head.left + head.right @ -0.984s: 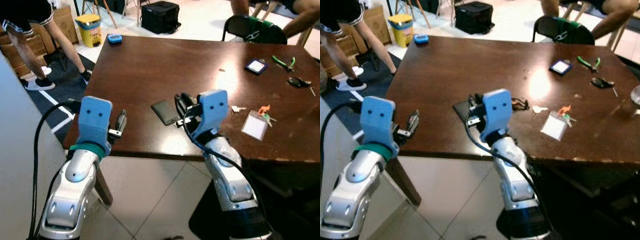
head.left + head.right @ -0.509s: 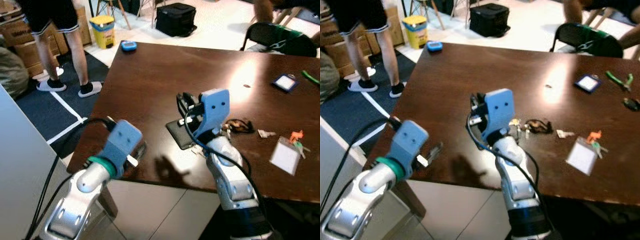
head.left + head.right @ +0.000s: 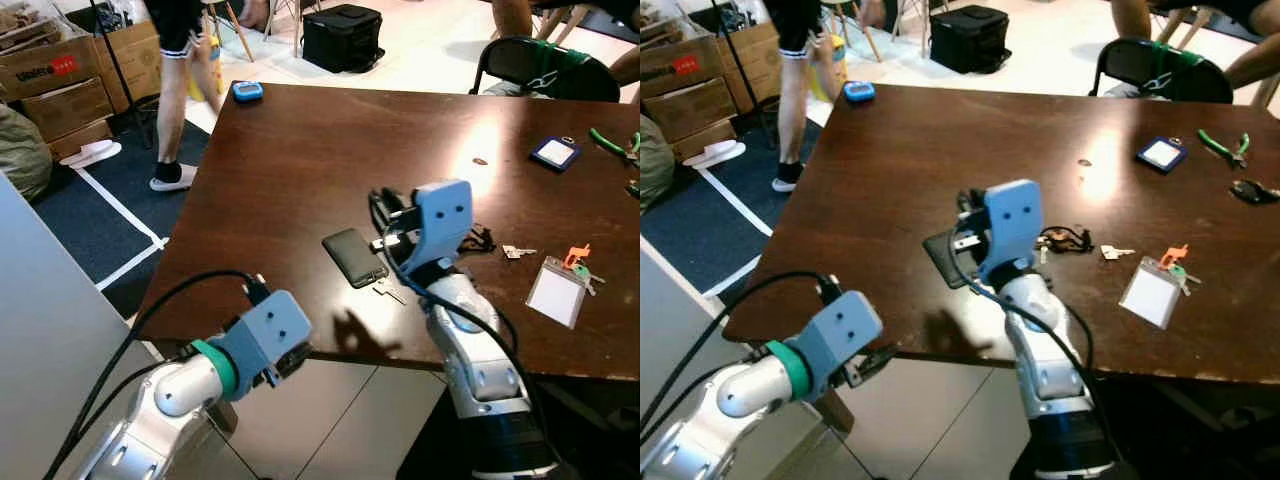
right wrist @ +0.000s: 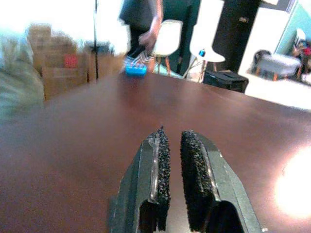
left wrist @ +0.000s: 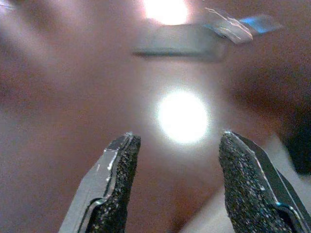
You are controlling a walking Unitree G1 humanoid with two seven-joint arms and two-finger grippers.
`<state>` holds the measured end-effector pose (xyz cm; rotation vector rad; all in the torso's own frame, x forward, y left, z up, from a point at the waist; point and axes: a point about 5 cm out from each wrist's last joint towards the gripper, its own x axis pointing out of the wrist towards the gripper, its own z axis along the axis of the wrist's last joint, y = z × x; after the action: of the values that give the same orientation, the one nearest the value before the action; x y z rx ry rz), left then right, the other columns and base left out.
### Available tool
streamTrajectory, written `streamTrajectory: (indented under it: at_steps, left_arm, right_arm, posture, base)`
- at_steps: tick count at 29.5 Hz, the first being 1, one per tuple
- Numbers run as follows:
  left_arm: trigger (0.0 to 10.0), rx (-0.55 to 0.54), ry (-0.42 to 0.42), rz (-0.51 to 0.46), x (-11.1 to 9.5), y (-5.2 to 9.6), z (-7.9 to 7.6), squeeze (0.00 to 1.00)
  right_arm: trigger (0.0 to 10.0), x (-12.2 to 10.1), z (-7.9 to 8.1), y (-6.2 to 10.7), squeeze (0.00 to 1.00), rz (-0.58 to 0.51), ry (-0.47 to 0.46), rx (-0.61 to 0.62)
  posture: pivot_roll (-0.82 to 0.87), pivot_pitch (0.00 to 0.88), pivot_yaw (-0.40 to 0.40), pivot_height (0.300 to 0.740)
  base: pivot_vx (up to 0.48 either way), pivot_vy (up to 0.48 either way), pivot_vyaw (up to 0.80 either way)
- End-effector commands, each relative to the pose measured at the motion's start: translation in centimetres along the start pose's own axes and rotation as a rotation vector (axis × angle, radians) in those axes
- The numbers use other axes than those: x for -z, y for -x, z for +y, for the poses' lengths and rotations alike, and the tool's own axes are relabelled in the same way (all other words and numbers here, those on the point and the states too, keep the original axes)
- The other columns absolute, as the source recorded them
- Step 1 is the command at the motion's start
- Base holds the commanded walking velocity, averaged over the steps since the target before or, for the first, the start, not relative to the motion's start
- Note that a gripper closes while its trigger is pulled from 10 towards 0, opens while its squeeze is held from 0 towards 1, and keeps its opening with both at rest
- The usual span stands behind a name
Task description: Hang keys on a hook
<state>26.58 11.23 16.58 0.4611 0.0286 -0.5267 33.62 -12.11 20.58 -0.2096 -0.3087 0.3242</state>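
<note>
**Keys on the table, nothing picked up yet**

The left gripper (image 5: 177,182) hangs at the near edge of the brown table (image 3: 300,150), fingers apart and empty. Further right lies a black phone (image 3: 355,256), then the right gripper (image 4: 176,170) above the tabletop — fingers nearly together, holding nothing. Just beyond it the keys (image 3: 1065,239) lie on the wood, ungrasped. Picking up, carrying and hanging all remain — no hook is visible.
</note>
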Motion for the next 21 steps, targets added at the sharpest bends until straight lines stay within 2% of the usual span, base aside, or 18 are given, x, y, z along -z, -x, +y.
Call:
streamTrajectory:
  at_steps: [1, 3, 5, 6, 7, 8, 13, 14, 15, 17, 18, 19, 20, 21]
  left_arm:
    - [10.0, -0.084, 0.08, -0.008, -0.2, -0.2, 1.2, 0.0]
    - [10.0, -0.182, 0.224, -0.078, -1.6, -0.8, 2.4, 0.0]
    - [10.0, -0.182, 0.224, -0.078, -1.6, -0.8, 2.4, 0.0]
    - [10.0, -0.214, 0.283, -0.111, -2.3, -1.0, 2.9, 0.0]
    - [10.0, -0.214, 0.283, -0.111, -2.3, -1.0, 2.9, 0.0]
    - [10.0, -0.234, 0.311, -0.135, -2.8, -1.2, 3.2, 0.0]
    - [10.0, -0.234, 0.311, -0.135, -2.8, -1.2, 3.2, 0.0]
    - [10.0, -0.245, 0.324, -0.15, -3.1, -1.2, 3.4, 0.0]
    - [10.0, -0.236, 0.33, -0.153, -3.2, -1.3, 3.2, 0.0]
    - [10.0, -0.236, 0.33, -0.153, -3.2, -1.3, 3.2, 0.0]
    - [10.0, -0.223, 0.333, -0.152, -3.2, -1.5, 3.0, 0.0]
    - [10.0, -0.205, 0.337, -0.15, -3.2, -1.9, 2.8, 0.0]
    - [10.0, -0.205, 0.337, -0.15, -3.2, -1.9, 2.8, 0.0]
    - [10.0, -0.192, 0.338, -0.147, -3.2, -2.4, 2.6, 0.0]
  right_arm:
    - [10.0, 1.3, 1.6, -0.3, 0.0, 0.069, 0.061, -0.098]
    - [10.0, 3.7, 3.6, -0.3, 0.0, 0.205, 0.105, -0.24]
    - [10.0, 3.7, 3.6, -0.3, 0.0, 0.205, 0.105, -0.24]
    - [10.0, 4.3, 4.6, -0.1, 0.0, 0.248, 0.073, -0.296]
    - [10.0, 4.3, 4.6, -0.1, 0.0, 0.248, 0.073, -0.296]
    - [10.0, 4.1, 5.5, 0.1, 0.0, 0.25, 0.004, -0.362]
    - [10.0, 4.1, 5.5, 0.1, 0.0, 0.25, 0.004, -0.362]
    - [10.0, 3.7, 5.9, 0.4, 0.0, 0.235, -0.027, -0.408]
    - [10.0, 3.3, 5.5, 1.2, 0.0, 0.217, -0.047, -0.446]
    - [10.0, 3.3, 5.5, 1.2, 0.0, 0.217, -0.047, -0.446]
    - [10.0, 3.7, 3.5, 2.2, 0.0, 0.247, -0.076, -0.388]
    - [10.0, 4.7, 0.9, 2.9, 0.0, 0.306, -0.131, -0.263]
    - [10.0, 4.7, 0.9, 2.9, 0.0, 0.306, -0.131, -0.263]
    - [10.0, 5.6, -1.2, 3.5, 0.0, 0.365, -0.194, -0.144]
  posture:
    - [-0.02, 0.105, 0.083, 0.74]
    - [-0.01, 0.1, 0.07, 0.74]
    - [-0.01, 0.1, 0.07, 0.74]
    - [0.0, 0.098, 0.06, 0.74]
    - [0.0, 0.098, 0.06, 0.74]
    - [0.0, 0.097, 0.05, 0.74]
    - [0.0, 0.097, 0.05, 0.74]
    - [0.0, 0.101, 0.048, 0.74]
    - [-0.02, 0.104, 0.053, 0.74]
    - [-0.02, 0.104, 0.053, 0.74]
    - [-0.05, 0.105, 0.07, 0.74]
    - [-0.08, 0.106, 0.091, 0.74]
    - [-0.08, 0.106, 0.091, 0.74]
    - [-0.09, 0.105, 0.095, 0.74]
  base:
    - [0.0, 0.0, 0.0]
    - [0.0, 0.0, 0.0]
    - [0.0, 0.0, 0.0]
    - [0.0, 0.0, 0.0]
    - [0.0, 0.0, 0.0]
    - [0.0, 0.0, 0.0]
    - [0.0, 0.0, 0.0]
    - [0.0, 0.0, 0.0]
    - [0.0, 0.0, 0.0]
    - [0.0, 0.0, 0.0]
    - [0.0, 0.0, 0.0]
    - [0.0, 0.0, 0.0]
    - [0.0, 0.0, 0.0]
    - [0.0, 0.0, 0.0]
